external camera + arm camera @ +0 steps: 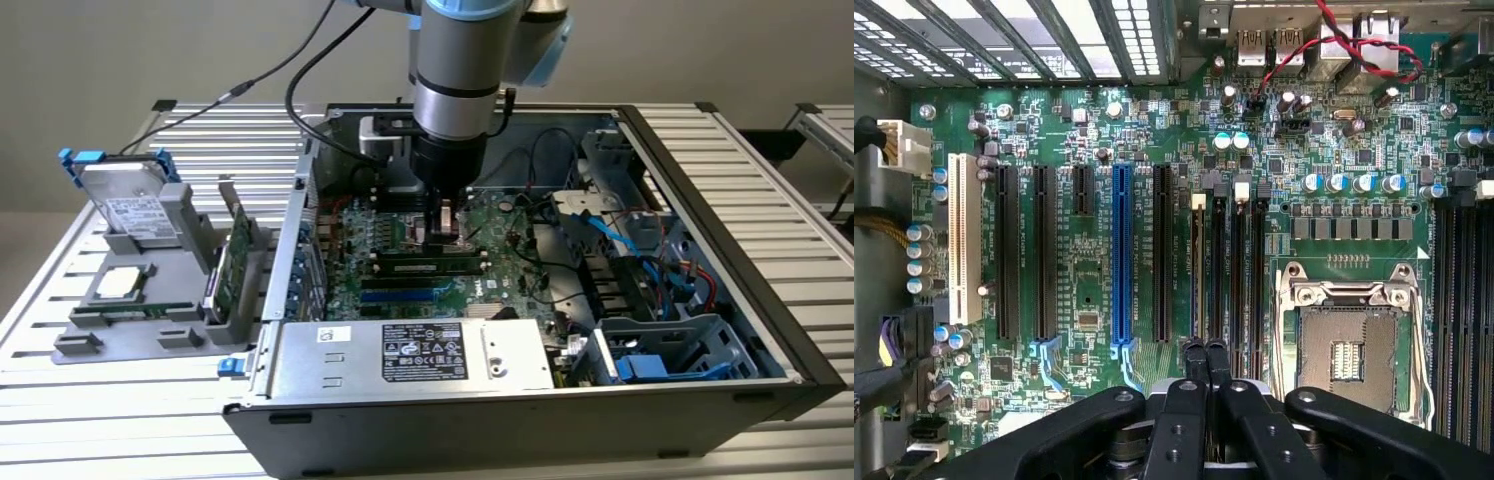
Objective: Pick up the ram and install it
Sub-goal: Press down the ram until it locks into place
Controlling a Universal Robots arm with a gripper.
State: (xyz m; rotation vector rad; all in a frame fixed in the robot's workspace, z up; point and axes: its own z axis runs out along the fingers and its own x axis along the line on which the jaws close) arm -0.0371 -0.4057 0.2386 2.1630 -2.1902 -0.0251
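Ram point(427, 265) appears to sit already in one of the long memory slots on the motherboard point(400, 235), a little below the middle of the exterior view, lying across the frame as a dark strip with black chips. The angle is poor, so I cannot tell whether it is fully clicked home or only resting in the slot.

In the wrist view the ram point(1199, 270) shows edge-on as a thin pale line in the slot nearest the blue and black expansion slots, beside the open CPU socket point(1344, 350).

The gripper point(447, 222) hangs straight down inside the open computer case point(747, 300), just above the ram. Its fingers are pressed together with nothing between them, and the gripper point(1205, 350) has its tips at about the middle of the stick's length, touching it or nearly so.

By my reading the pick-up and carry are done, and what remains is the seating.

On the grey tray point(80, 345) at the exterior view's left stand the hard drive point(130, 208) and the expansion card point(239, 255), well apart from the arm.
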